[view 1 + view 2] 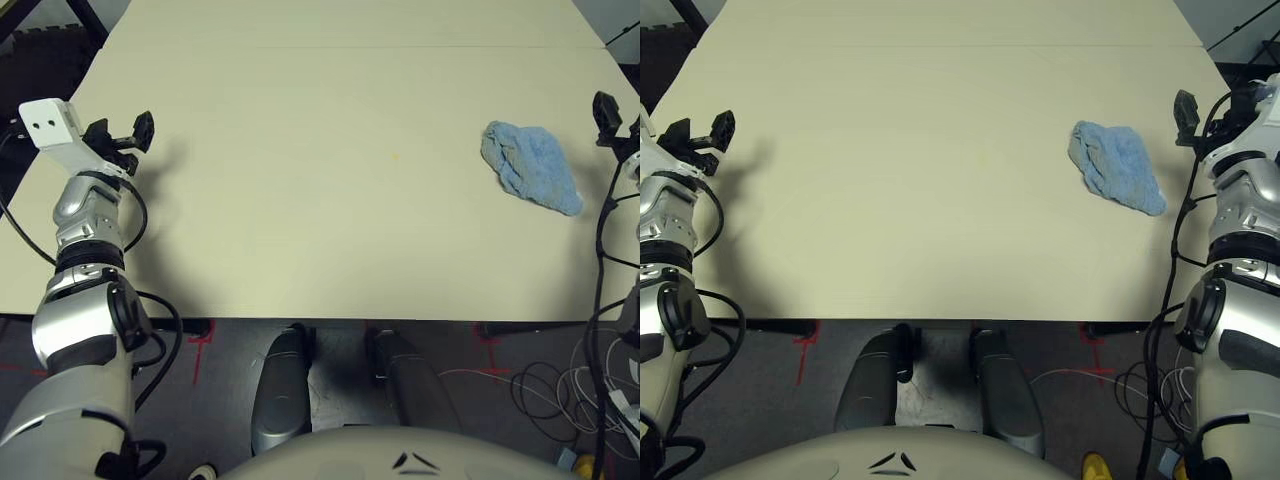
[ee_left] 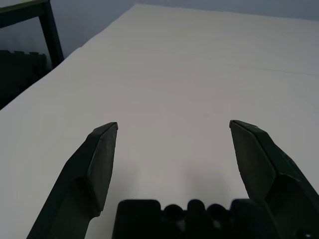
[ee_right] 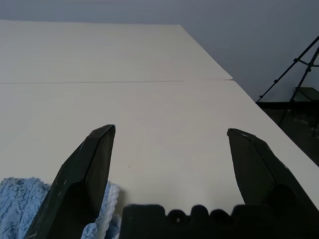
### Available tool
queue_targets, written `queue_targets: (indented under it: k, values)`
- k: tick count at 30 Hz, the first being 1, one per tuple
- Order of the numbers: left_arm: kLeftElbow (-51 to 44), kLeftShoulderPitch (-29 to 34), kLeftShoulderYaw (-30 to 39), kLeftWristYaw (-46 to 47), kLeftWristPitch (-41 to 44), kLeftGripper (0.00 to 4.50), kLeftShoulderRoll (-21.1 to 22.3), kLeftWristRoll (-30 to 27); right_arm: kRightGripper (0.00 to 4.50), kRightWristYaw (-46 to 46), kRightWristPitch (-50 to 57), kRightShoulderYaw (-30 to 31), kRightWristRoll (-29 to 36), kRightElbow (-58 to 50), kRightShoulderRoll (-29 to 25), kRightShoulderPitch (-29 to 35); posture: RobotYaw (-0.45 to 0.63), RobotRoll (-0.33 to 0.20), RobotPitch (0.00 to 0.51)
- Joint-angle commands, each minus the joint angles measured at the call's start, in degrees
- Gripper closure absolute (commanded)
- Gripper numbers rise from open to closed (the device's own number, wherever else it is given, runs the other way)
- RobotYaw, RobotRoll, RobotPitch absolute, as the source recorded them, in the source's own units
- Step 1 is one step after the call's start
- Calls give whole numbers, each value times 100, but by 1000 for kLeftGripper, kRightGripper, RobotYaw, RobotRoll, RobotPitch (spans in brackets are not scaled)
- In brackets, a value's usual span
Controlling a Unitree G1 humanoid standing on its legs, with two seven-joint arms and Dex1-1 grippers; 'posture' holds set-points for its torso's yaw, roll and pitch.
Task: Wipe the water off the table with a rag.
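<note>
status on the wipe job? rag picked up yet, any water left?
Done: table looks nearly dry; one faint orange speck shows mid-table. In hand: nothing. The rag lies bunched on the table's right side, ungripped; the right end effector is open just beside it, the left end effector open over the left edge. Left: possibly that last speck, if it is water.

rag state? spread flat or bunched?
Bunched. The rag lies crumpled in a loose heap on the table, with folds and an uneven outline, no corners laid out. Neither gripper touches it.
</note>
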Motion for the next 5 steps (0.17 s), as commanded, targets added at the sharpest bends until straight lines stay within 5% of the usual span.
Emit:
queue_targets:
  k: [1, 5]
  values:
    - [202, 7, -19, 47, -203, 0, 102, 150, 23, -50, -76, -60, 35, 71, 6, 69, 161, 0, 207]
    - [253, -27, -2, 32, -257, 0, 118, 175, 23, -58, -84, -52, 26, 104, 13, 51, 164, 0, 208]
